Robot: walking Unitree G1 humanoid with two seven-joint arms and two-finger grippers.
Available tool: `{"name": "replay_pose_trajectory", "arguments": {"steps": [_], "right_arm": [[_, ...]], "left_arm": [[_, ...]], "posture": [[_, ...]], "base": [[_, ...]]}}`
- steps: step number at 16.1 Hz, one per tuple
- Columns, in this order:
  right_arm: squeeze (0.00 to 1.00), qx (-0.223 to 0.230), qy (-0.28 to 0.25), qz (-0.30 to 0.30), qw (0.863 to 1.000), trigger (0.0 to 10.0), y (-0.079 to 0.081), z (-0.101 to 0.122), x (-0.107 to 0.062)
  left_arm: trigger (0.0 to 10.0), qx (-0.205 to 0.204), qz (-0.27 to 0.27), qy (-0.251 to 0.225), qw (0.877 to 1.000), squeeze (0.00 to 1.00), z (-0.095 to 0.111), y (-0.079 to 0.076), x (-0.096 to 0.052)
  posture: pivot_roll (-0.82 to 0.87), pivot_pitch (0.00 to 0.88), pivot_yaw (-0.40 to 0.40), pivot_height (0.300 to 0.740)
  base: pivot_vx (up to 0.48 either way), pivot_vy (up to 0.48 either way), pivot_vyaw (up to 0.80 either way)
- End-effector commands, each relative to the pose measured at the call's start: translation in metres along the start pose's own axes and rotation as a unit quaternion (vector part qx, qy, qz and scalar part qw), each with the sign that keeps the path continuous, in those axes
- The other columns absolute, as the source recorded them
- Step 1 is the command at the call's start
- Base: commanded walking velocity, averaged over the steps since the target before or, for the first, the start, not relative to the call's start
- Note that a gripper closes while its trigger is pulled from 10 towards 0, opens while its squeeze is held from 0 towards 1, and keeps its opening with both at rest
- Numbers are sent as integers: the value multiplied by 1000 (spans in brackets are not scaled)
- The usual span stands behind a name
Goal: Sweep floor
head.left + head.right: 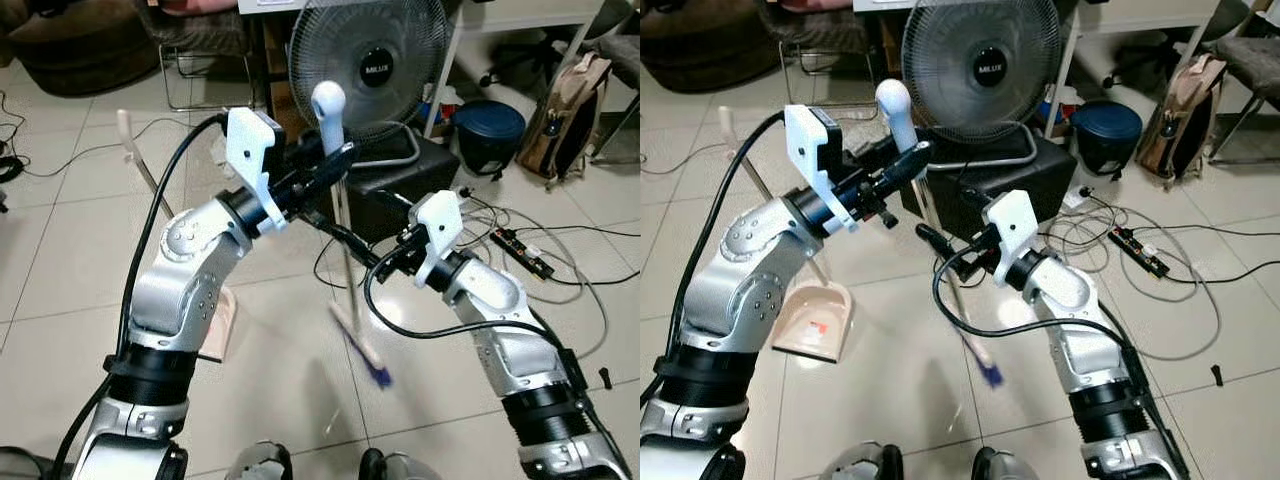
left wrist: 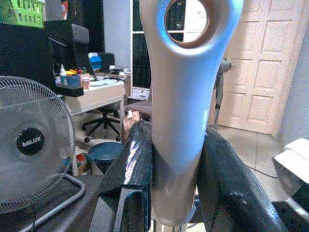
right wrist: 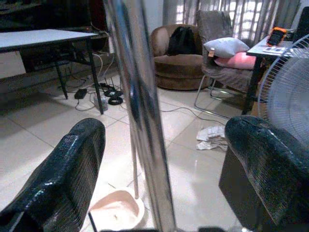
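Observation:
The broom stands nearly upright before me, its white handle top [image 1: 328, 103] above a metal pole and its brush head [image 1: 362, 350] with blue bristles on the tiles. My left gripper [image 1: 335, 160] is shut on the handle [image 2: 183, 96] just under the hanging hole, both fingers pressed to its sides. Lower down, my right gripper [image 1: 345, 238] is open around the pole [image 3: 140, 121], which runs between the fingers [image 3: 67, 179] with a gap on each side. A pink dustpan [image 1: 815, 320] with a long upright handle [image 1: 740, 150] stands on the floor to my left.
A standing fan [image 1: 368, 65] sits on a black box [image 1: 400, 190] right behind the broom. Cables and a power strip [image 1: 525, 250] lie on the tiles to the right, with a blue bucket [image 1: 488, 130] and a backpack [image 1: 565, 115] beyond. Crumpled paper [image 3: 210, 135] lies near a chair.

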State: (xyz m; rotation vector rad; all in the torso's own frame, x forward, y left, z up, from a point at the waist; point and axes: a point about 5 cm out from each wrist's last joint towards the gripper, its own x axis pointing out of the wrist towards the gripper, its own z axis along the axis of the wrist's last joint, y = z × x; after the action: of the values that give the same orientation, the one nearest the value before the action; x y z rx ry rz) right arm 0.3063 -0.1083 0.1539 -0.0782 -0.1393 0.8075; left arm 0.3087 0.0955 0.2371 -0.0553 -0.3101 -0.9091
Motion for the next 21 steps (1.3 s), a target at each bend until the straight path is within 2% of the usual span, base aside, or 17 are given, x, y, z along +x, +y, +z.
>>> {"name": "replay_pose_trajectory", "arguments": {"steps": [1, 7, 8, 9, 11, 21], "right_arm": [[0, -2, -10, 7, 1000, 10000, 0, 2, 3], [0, -18, 11, -33, 999, 10000, -6, -3, 9], [0, -19, 11, -35, 999, 4706, -7, -3, 8], [0, -19, 13, -34, 999, 1529, -7, -5, 7], [0, -16, 18, -35, 999, 0, -7, -8, 5], [0, -13, 11, -29, 999, 0, -7, -6, 6]], "left_arm": [[10000, 10, -20, -21, 1000, 0, 14, -6, 3], [10000, 1, -50, -24, 998, 0, 20, -17, 3], [10000, 3, -52, -21, 998, 0, 20, -17, 3], [10000, 2, -53, -20, 998, 0, 20, -17, 3], [10000, -1, -57, -19, 998, 0, 21, -18, 4], [10000, -8, -61, -21, 998, 0, 22, -19, 5]], "posture": [[-1, 122, 11, 740], [-3, 115, 20, 740], [-4, 115, 24, 740], [-6, 116, 27, 740], [-5, 119, 29, 740], [-8, 126, 27, 740]], "base": [[0, 0, 0], [0, 0, 0], [0, 0, 0], [0, 0, 0], [0, 0, 0], [0, 0, 0]]}}
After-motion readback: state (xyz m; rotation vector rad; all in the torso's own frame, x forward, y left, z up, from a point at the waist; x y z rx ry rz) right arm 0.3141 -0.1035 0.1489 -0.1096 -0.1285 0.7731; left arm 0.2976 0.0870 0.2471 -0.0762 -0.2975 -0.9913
